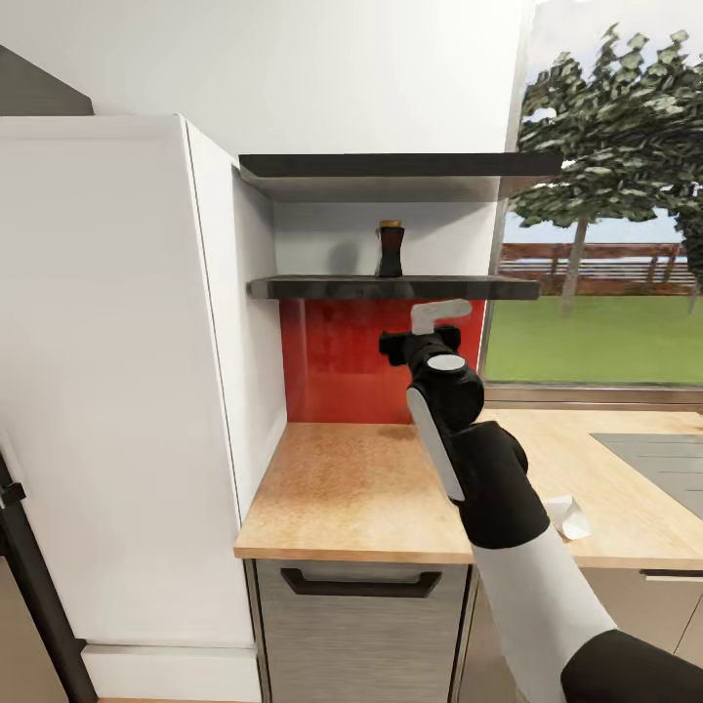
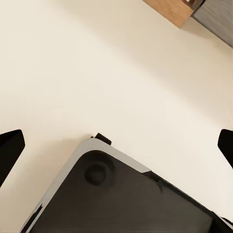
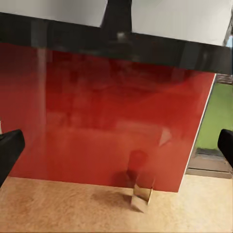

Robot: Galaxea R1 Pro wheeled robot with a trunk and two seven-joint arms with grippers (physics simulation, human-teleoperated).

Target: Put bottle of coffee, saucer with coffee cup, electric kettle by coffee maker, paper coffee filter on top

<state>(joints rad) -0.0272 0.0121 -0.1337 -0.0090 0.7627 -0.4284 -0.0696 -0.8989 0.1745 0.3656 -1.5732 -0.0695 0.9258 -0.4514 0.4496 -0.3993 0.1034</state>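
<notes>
The bottle of coffee (image 1: 391,249), dark with a brown cap, stands upright on the lower dark shelf (image 1: 322,287) above the red backsplash. My right gripper (image 1: 439,317) is raised just below that shelf's front edge, slightly right of the bottle and apart from it. In the right wrist view the bottle's base (image 3: 118,14) sits on the shelf overhead, and the right gripper (image 3: 116,150) is open and empty. A white paper coffee filter (image 1: 569,516) lies on the wooden countertop (image 1: 351,488) near its front edge. My left gripper (image 2: 116,145) hangs open over the pale floor.
A tall white cabinet (image 1: 107,371) bounds the counter on the left. A grey inset panel (image 1: 659,464) lies in the counter at the right, under the window. A second shelf (image 1: 391,166) runs above the bottle. A small glassy object (image 3: 143,193) stands on the counter by the backsplash.
</notes>
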